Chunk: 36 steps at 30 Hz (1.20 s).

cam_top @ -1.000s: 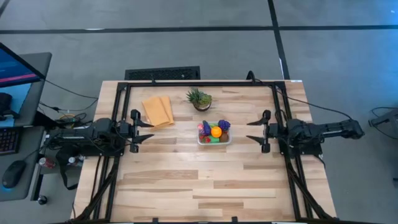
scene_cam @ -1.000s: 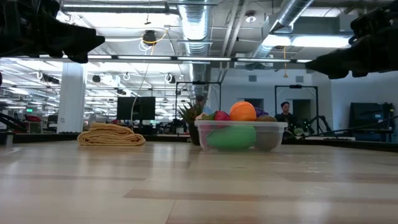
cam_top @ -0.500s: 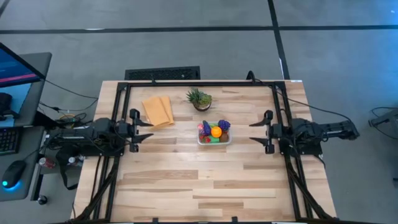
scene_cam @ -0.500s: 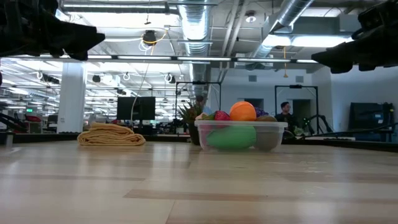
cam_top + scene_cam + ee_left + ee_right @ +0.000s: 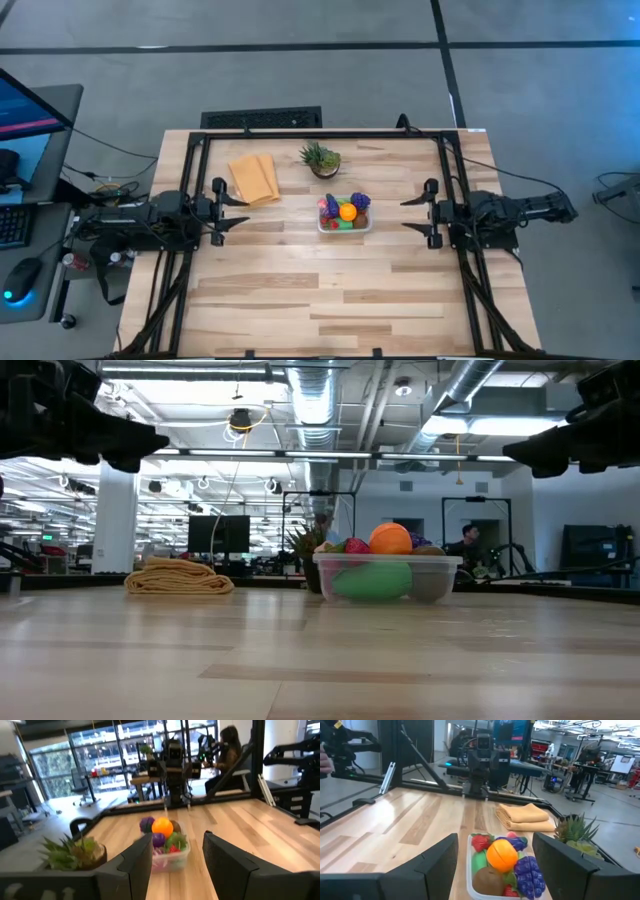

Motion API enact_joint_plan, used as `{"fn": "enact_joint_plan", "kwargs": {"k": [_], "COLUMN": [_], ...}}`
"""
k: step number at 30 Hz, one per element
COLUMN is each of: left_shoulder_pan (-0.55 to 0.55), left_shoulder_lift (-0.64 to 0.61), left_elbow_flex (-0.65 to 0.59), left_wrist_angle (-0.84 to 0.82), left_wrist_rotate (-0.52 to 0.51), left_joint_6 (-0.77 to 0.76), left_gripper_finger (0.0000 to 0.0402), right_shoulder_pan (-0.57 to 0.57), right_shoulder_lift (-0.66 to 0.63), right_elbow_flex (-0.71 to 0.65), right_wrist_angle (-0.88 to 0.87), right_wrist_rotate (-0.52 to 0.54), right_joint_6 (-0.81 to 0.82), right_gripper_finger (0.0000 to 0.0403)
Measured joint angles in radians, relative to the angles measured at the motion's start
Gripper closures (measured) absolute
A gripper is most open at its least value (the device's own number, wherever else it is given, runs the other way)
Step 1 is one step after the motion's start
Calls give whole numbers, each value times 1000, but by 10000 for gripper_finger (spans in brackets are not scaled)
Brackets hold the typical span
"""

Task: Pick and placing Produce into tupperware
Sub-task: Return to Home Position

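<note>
Both arms are black all over — the left arm (image 5: 150,215) is a chunky run of boxy joints, and the right arm (image 5: 505,212) is its twin. From above, the left jaws and right jaws read as thin pointed prongs on a short crossbar with a dark knob at each end. Close in now: the left fingers (image 5: 134,866) are broad, flat, matte slabs with slanted edges — the right fingers (image 5: 432,865) are just the same. A thin black cable (image 5: 530,178) trails off beside the right arm.
</note>
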Motion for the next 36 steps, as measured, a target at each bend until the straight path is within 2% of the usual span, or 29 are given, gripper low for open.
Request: {"fn": "enact_joint_plan", "kwargs": {"k": [36], "left_shoulder_pan": [0], "left_shoulder_lift": [3], "left_elbow_flex": [0], "left_wrist_angle": [-24], "left_wrist_rotate": [1], "left_joint_6": [9], "left_gripper_finger": [236], "right_shoulder_pan": [0], "right_shoulder_lift": [0], "right_elbow_flex": [0], "right_wrist_angle": [0], "right_wrist_rotate": [1], "right_joint_6": [0], "right_gripper_finger": [152]}}
